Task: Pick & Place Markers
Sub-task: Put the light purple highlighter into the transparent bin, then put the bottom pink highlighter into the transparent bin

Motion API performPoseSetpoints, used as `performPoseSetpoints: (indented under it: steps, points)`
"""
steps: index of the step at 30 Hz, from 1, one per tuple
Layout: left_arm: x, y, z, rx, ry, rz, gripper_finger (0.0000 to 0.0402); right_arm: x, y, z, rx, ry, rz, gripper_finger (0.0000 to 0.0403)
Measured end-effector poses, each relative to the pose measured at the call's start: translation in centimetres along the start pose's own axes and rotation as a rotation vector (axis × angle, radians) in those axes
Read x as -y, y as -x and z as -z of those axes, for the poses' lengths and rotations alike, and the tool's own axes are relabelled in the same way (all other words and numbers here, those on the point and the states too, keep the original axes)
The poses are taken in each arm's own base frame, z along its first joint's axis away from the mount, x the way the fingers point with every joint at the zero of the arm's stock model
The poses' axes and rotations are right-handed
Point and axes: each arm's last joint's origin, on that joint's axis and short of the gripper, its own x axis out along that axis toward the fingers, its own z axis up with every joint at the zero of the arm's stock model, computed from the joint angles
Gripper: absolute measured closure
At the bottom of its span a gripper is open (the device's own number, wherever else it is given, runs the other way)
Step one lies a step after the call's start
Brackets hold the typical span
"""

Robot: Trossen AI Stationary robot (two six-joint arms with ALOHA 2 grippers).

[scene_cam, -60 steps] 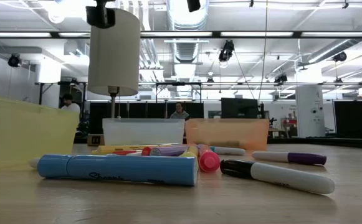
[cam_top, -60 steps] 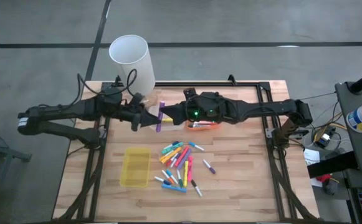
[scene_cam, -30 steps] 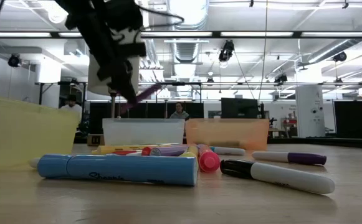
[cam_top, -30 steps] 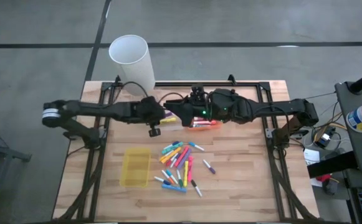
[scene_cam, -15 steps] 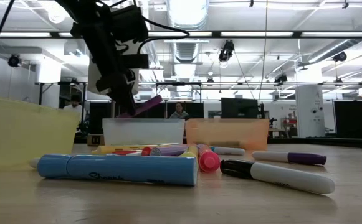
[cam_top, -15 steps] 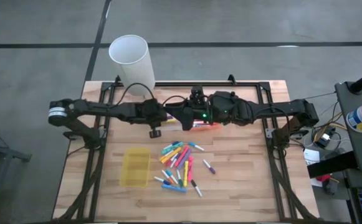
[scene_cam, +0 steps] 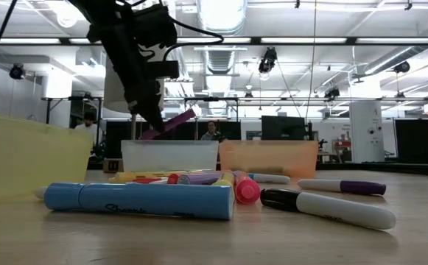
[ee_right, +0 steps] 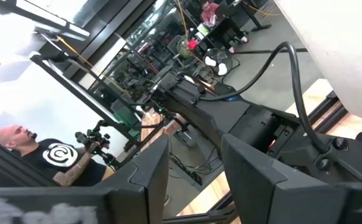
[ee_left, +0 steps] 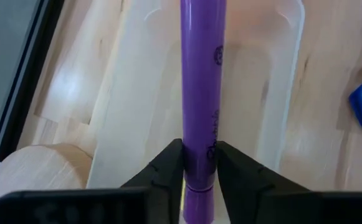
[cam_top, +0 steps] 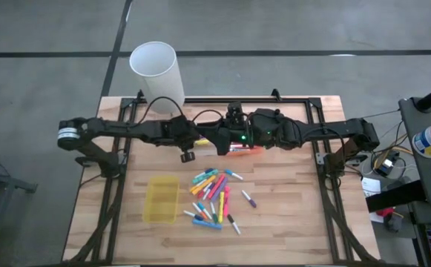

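Our left gripper (ee_left: 199, 163), now lowered over the clear tray (ee_left: 144, 93), pinches a purple marker (ee_left: 200, 81), nearly ready to drop; our right gripper (ee_right: 194, 163) waits beside it, jaws spread.

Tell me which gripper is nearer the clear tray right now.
Left. The left gripper hangs right over the clear tray, with the purple marker between its fingers. The right gripper sits just beside it, over the orange tray.

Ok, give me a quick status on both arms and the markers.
Left pincer shut on purple marker, poised over the clear tray. Right pincer open, empty, above the orange tray. Loose markers mid-table. Nothing in the way.
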Motion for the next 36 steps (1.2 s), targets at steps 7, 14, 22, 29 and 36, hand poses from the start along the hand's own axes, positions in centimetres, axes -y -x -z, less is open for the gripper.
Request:
performPoseSetpoints:
  steps: [7,14,22,29,36]
  points:
    - [-0.1,0.0,0.0,0.001,0.019,-0.004,0.0261,0.0,0.0,0.0,0.000,0.000,0.000,0.0263]
    - [-0.3,1.6,-0.5,-0.036,0.131,0.047,0.0255,-0.1,0.0,0.4,-0.100,-0.028,-0.060,0.0262]
    - [-0.8,8.0,-1.3,0.141,0.378,0.351,0.0255,1.0,0.8,3.2,-0.394,-0.249,0.096,0.0265]
    - [-2.0,14.2,-0.3,0.329,0.507,0.581,0.0255,2.0,1.4,4.7,-0.481,-0.325,0.251,0.0264]
    - [-3.1,20.2,0.0,0.635,0.564,0.871,0.0255,3.7,0.8,6.4,-0.521,-0.440,0.408,0.0268]
